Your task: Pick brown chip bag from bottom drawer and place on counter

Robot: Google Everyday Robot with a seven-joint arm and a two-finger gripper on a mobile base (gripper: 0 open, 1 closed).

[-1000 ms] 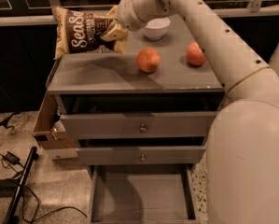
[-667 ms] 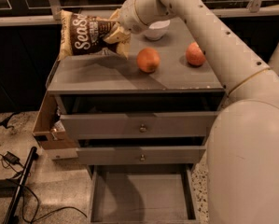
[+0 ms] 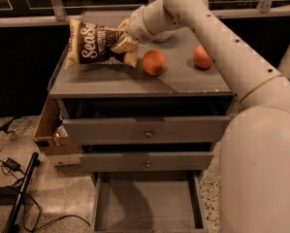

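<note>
The brown chip bag [image 3: 93,45], dark brown with cream ends and white "Sea Salt" lettering, hangs tilted just above the left half of the counter [image 3: 115,81]. My gripper [image 3: 121,39] is shut on the bag's right end, reaching in from the white arm at the upper right. The bottom drawer [image 3: 147,205] is pulled open at the foot of the cabinet and its grey floor is bare.
Two orange-red apples [image 3: 154,62] [image 3: 202,57] sit on the counter's middle and right. A white bowl [image 3: 161,37] is mostly hidden behind the arm. Two knobbed drawer fronts [image 3: 147,130] are slightly open. A cardboard box [image 3: 50,135] stands at the cabinet's left; cables lie on the floor.
The gripper has carried the bag to the right and down, closer to the counter top near the left apple. The apples and drawers have not moved.
</note>
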